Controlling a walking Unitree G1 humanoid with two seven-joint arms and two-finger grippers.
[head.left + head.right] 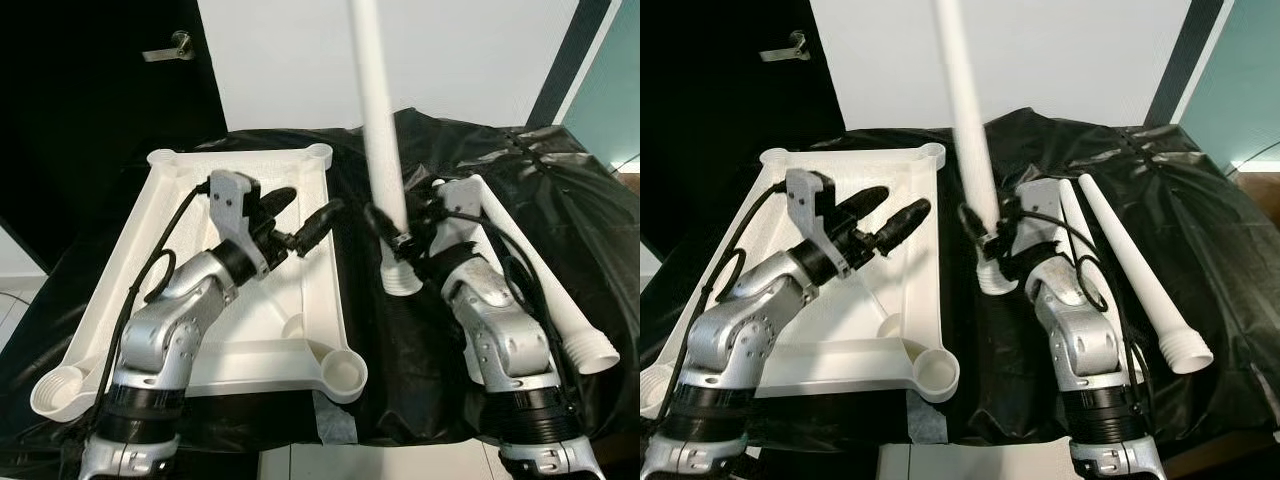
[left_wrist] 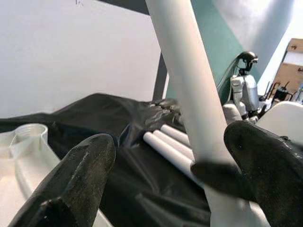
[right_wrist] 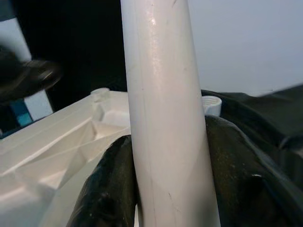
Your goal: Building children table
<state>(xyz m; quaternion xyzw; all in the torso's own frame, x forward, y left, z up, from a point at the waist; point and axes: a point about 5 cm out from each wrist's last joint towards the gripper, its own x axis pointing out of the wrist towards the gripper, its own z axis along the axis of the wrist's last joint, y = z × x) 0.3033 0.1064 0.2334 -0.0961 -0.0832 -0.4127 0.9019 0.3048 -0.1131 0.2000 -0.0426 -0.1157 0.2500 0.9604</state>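
Nearest the robot, the right hand (image 1: 395,232) pinches an upright table leg (image 1: 380,130) just beside the upturned white tabletop (image 1: 245,350), whose near corner socket (image 1: 343,372) lies leftward, while the left hand (image 1: 300,218) hovers spread above it.

A black sheet (image 1: 400,360) covers the support. On it the white table top (image 1: 250,340) lies upside down under the left gripper (image 1: 305,222), and white legs (image 1: 1140,280) lie beside the right gripper (image 1: 395,232).
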